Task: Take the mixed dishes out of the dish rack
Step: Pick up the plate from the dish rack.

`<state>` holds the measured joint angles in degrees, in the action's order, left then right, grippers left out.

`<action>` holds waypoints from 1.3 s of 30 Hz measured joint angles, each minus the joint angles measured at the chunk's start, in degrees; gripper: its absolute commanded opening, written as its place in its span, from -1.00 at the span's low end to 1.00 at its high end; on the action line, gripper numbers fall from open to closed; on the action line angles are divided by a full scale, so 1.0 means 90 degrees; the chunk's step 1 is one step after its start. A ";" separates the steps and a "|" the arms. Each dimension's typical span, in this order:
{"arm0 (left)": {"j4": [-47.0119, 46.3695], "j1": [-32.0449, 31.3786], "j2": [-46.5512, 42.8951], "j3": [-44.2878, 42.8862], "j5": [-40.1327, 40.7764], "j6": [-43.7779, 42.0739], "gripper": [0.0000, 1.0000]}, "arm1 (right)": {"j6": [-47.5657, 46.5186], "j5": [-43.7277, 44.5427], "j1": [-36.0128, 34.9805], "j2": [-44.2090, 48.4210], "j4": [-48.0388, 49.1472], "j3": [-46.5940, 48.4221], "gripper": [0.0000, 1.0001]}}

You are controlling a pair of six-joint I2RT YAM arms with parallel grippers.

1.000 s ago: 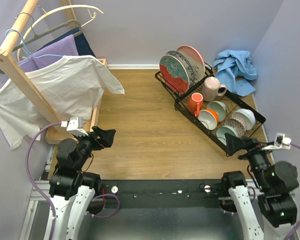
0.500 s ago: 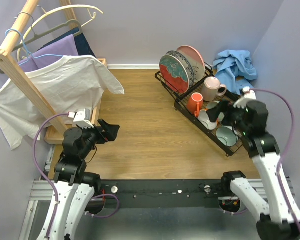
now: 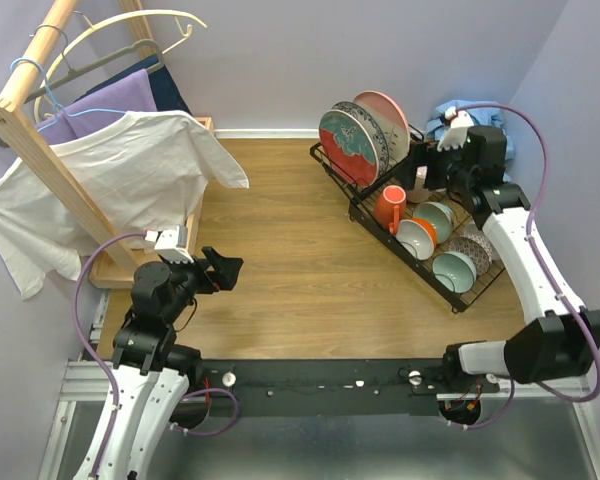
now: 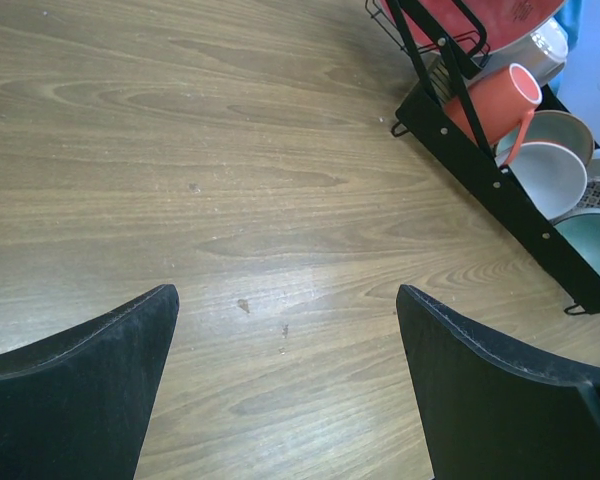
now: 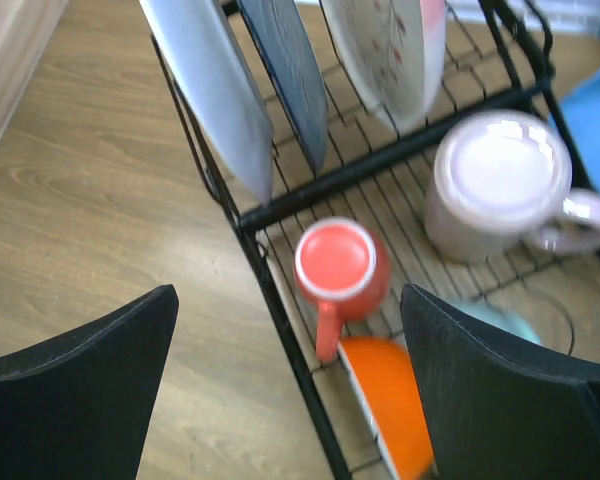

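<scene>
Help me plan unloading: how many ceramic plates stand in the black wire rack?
3, upright at the far end of the rack: red patterned plate, dark blue plate, pink-rimmed plate.

**Right arm sweeps up the rack**

Big move on the right! The right gripper (image 3: 428, 175) was down by the near corner of the dish rack (image 3: 378, 228) a second ago. It has swung along the rack and now hangs over the far half, covering the pink mug (image 5: 495, 185) in the overhead view. Meanwhile the left gripper (image 3: 228, 270) has edged a little rightward over the table (image 3: 280, 200).
</scene>
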<state>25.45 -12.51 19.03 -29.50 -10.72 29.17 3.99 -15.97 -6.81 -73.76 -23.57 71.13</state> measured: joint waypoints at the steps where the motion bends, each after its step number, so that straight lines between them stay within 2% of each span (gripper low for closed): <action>1: -0.0007 0.0000 0.0027 0.0002 0.0000 -0.0007 0.98 | -0.0041 -0.0034 -0.0015 -0.0160 0.0104 0.0136 1.00; 5: -0.0019 0.0000 0.0182 0.0007 -0.0005 -0.0061 0.98 | -0.0291 -0.0092 -0.0313 -0.0721 0.0537 0.0644 0.94; 14: -0.0068 0.0000 0.0369 0.0007 -0.0012 -0.0100 0.98 | -0.0879 0.0384 -0.1241 -0.1800 0.1294 0.1358 0.56; 20: -0.0107 0.0000 0.0372 0.0007 -0.0049 -0.0121 0.98 | -0.1015 0.0733 -0.1336 -0.2266 0.1642 0.1579 0.33; 21: -0.0107 0.0000 0.0374 0.0007 -0.0049 -0.0121 0.98 | -0.1047 0.0789 -0.1343 -0.2356 0.1676 0.1659 0.23; 24: -0.0107 0.0000 0.0398 0.0007 -0.0049 -0.0121 0.98 | -0.1154 0.0899 -0.1413 -0.2565 0.1758 0.1826 0.11; 36: -0.0107 0.0000 0.0408 0.0007 -0.0046 -0.0126 0.98 | -0.1377 0.1265 -0.1615 -0.3266 0.1841 0.2276 -0.10; 39: -0.0107 0.0000 0.0398 0.0007 -0.0046 -0.0126 0.98 | -0.1457 0.1362 -0.1627 -0.3390 0.1846 0.2310 -0.26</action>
<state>24.49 -12.51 22.61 -29.43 -11.14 28.03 -9.13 -3.70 -21.45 -104.27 -6.96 91.92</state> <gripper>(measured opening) 0.990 0.459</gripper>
